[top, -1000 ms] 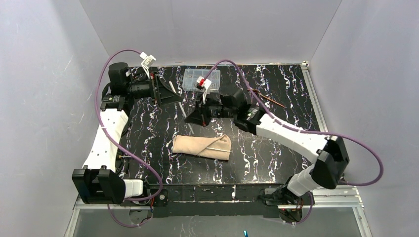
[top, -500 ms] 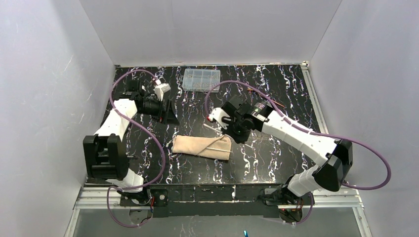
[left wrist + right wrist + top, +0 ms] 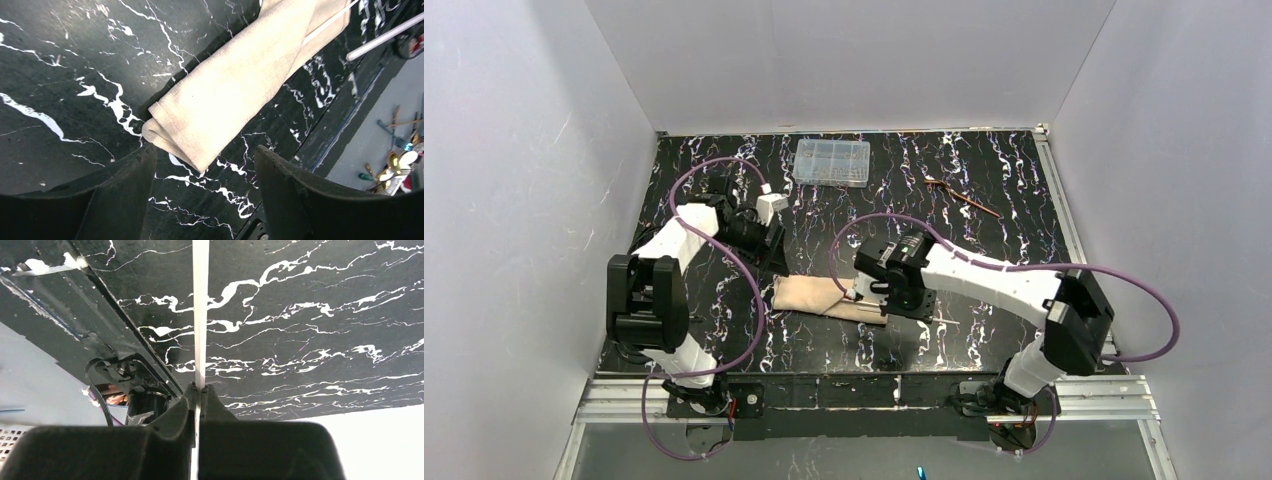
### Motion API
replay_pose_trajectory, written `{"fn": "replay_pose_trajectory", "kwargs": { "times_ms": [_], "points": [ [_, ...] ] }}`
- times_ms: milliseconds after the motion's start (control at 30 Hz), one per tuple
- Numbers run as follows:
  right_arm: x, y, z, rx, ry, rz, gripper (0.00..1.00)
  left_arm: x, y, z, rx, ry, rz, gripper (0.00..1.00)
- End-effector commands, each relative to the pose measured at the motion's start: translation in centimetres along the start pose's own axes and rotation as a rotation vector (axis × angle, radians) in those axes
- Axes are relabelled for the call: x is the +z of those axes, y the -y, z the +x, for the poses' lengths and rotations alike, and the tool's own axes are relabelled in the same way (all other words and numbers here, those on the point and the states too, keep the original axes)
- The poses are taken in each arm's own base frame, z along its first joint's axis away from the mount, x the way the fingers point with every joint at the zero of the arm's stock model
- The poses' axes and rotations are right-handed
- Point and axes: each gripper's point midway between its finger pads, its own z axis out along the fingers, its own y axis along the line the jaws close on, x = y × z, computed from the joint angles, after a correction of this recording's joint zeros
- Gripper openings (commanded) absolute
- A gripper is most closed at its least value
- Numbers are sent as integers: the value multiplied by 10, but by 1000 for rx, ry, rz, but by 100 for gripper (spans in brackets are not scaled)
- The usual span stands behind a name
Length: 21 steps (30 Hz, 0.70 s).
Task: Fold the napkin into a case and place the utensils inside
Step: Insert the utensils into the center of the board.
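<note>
Bending low at the napkin [image 3: 240,85], right fingers [image 3: 181,412] pinch a thin utensil [image 3: 200,315]; left fingers [image 3: 117,187] hang wide apart, empty.

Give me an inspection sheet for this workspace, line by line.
Surface: black marbled table with white veins.
Job's things: napkin folded into a narrow case mid-table; copper utensils lying far right, apart from it; slim pale utensil held near the case's right end.
Clutter: clear compartment box at the far edge.
Hands: left hand open, by the case's left end; right hand shut on the slim pale utensil.
Cables: purple cables looping over both arms.
Surroundings: pale walls on three sides; metal rail at the near edge.
</note>
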Motion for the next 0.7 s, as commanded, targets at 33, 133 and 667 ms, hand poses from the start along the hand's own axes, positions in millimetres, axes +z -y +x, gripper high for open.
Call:
{"fn": "replay_pose_trajectory", "kwargs": {
  "times_ms": [33,133,667],
  "points": [
    [6,5,-9,-24,-25,-2,1,14,-6,21,72,-83,-45,69],
    [13,2,-20,-34,-13,-31,1,18,-11,27,102,-106,-73,68],
    [40,2,-53,-48,14,-67,1,40,-26,41,94,-203,-112,58]
  ]
}}
